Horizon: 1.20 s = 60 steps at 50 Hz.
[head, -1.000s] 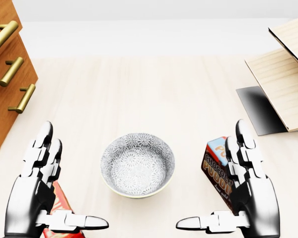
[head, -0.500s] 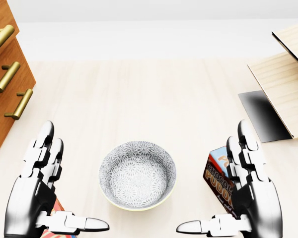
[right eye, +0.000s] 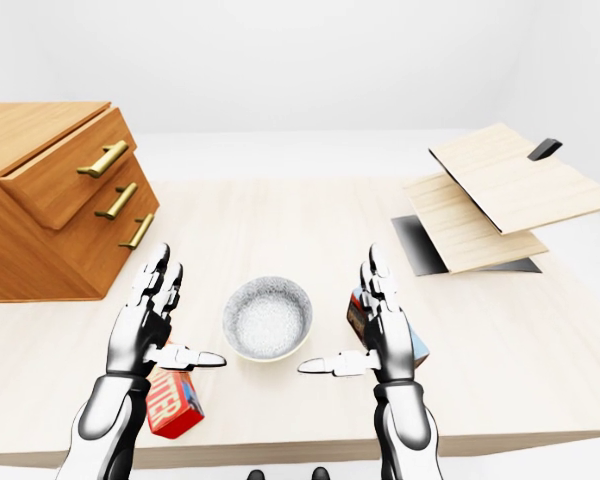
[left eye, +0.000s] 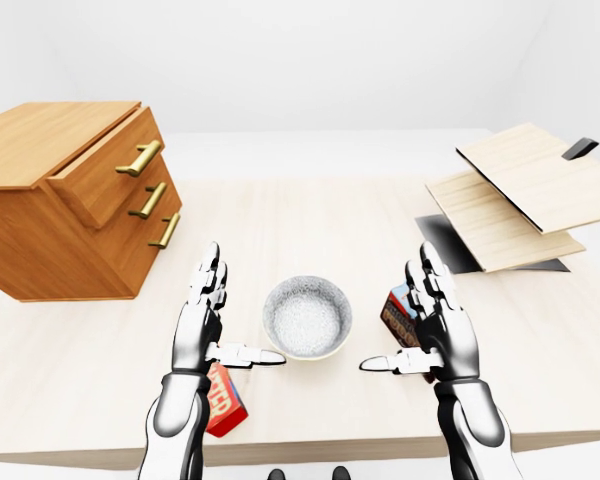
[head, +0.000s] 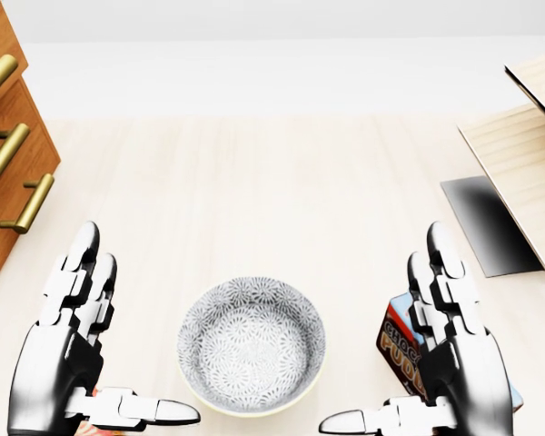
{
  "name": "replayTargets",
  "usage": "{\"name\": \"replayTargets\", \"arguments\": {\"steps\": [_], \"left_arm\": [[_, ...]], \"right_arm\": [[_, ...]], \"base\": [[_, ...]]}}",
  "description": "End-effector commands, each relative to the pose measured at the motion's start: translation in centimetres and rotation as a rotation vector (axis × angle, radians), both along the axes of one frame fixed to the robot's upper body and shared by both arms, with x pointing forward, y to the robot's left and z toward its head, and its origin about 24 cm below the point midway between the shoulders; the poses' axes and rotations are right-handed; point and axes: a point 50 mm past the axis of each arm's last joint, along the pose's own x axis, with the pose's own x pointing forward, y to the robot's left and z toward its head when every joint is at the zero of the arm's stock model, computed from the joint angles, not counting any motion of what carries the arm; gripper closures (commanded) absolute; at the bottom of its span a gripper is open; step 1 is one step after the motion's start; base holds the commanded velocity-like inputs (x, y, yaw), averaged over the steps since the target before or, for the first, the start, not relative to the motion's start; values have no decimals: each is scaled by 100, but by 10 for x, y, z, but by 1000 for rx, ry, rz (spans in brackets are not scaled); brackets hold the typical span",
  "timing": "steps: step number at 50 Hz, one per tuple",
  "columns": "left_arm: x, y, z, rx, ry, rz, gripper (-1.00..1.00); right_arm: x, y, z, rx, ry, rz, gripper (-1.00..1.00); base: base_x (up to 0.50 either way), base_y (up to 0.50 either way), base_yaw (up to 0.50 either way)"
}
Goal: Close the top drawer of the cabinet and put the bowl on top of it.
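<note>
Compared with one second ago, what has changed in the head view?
The whole picture shifted, so the camera moved, not the things, except the pudding box, which also turned: the bowl sits lower, the cabinet further left, the boards further right. Nothing was grasped or released. The left robot hand and right robot hand stay open beside the bowl.

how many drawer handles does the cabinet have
3, stacked down the cabinet at the left-eye view's left: top handle on the open drawer, middle handle and bottom handle below.
</note>
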Motion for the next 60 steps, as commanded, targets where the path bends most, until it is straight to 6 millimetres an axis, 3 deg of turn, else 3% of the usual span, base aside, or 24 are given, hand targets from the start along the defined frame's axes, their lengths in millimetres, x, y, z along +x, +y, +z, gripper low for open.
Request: {"name": "replayTargets", "arguments": {"steps": [1,42,60], "left_arm": [[0,0,1,0,-3,-1,-100],[-2,0,5,1,-20,-2,-100],[-1,0,3,2,-14,-2,-100]], "right_arm": [[-1,1,0,0,2,10,-100],[-1,-2,0,-19,-26,-47,-100],[-2,-3,1,-13,-31,-40,-100]], "base": [[22,0,0],[6,0,0],[0,37,0]]}}
